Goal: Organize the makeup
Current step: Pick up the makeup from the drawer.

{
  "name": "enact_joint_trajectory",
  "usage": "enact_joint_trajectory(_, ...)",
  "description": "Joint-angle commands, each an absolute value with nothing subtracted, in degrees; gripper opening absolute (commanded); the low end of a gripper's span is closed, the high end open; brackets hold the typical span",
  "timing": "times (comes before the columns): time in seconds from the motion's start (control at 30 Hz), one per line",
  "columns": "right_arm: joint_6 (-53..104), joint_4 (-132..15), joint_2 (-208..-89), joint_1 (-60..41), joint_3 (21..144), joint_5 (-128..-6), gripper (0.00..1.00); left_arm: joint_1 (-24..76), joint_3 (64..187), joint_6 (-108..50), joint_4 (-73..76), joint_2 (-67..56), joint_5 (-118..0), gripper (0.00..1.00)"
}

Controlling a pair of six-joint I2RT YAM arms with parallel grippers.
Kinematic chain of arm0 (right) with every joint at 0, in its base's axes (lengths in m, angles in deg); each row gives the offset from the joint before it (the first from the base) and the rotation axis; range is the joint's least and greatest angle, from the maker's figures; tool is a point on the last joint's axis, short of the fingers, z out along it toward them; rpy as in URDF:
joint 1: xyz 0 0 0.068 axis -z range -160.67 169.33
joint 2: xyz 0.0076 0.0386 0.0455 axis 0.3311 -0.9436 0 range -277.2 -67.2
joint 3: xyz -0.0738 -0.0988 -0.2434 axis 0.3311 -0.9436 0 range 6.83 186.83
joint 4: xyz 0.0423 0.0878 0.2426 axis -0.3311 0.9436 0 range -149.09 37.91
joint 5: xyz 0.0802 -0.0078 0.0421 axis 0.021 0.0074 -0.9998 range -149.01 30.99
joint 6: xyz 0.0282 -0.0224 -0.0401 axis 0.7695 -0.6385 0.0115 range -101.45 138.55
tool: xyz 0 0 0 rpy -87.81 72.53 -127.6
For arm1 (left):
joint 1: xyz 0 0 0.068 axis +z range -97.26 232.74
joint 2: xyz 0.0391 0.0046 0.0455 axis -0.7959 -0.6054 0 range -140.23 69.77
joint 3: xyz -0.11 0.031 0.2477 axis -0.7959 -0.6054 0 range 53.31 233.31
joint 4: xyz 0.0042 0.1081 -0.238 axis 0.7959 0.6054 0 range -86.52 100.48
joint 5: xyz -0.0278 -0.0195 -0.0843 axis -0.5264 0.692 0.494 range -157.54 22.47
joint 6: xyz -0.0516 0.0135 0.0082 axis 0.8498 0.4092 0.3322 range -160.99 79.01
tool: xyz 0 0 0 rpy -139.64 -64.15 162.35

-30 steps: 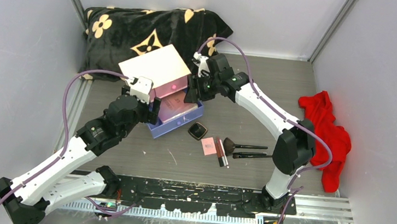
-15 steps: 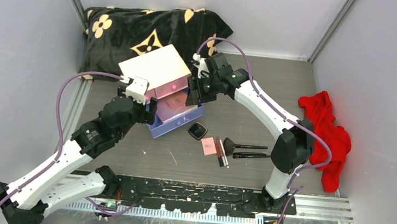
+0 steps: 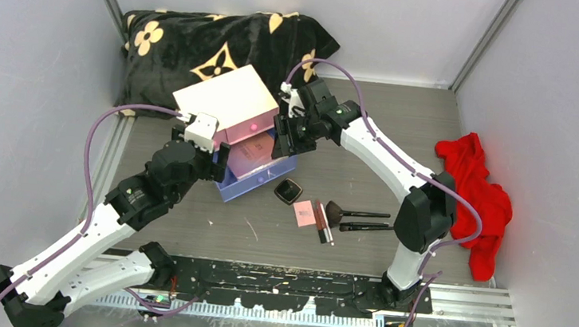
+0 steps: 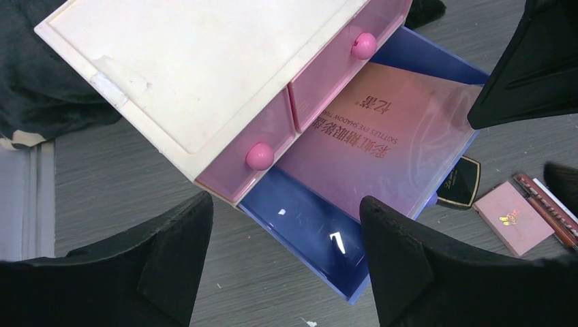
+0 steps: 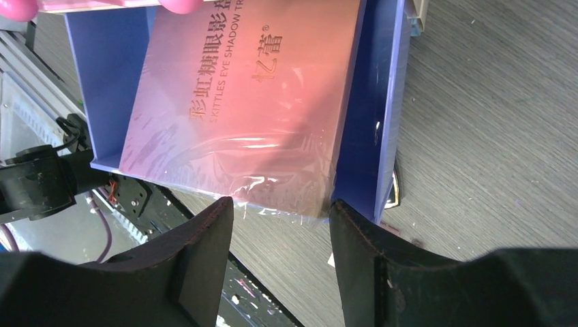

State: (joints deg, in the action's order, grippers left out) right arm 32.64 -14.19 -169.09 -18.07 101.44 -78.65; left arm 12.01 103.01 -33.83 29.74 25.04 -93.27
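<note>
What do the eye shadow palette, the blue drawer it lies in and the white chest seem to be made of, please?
Eye shadow palette: probably card or plastic with an iridescent pink print, sealed in clear film; wrinkles and glare show near its edge.
Blue drawer: glossy hard plastic, judging by the sharp highlights on its floor.
White chest: likely matt plastic, its top slightly scuffed.
</note>
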Motion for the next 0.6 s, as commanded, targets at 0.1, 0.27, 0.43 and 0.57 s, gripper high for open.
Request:
enact_joint_trajectory(0.1,33.6,-13.8,-171.5,-18.4,105.1,-80.5,0.59,12.3,105.5,-34.9,28.6,26.7,-95.1,0.79)
enact_joint_trajectory(0.27,33.9,-13.5,-174.0,-18.6,107.4,-81.3,0.59,12.3,105.7,-35.7,29.0,27.2,-96.1,0.79)
enact_joint_trajectory(0.43,34.6,-14.3,-175.5,-18.7,108.7,-84.0,0.58,12.4,105.9,-36.4,29.5,27.8,-97.4,0.79)
enact_joint_trajectory(0.57,35.4,-15.6,-175.5,-18.7,108.8,-86.8,0.55,12.4,106.3,-37.0,29.7,27.6,-98.1,0.79)
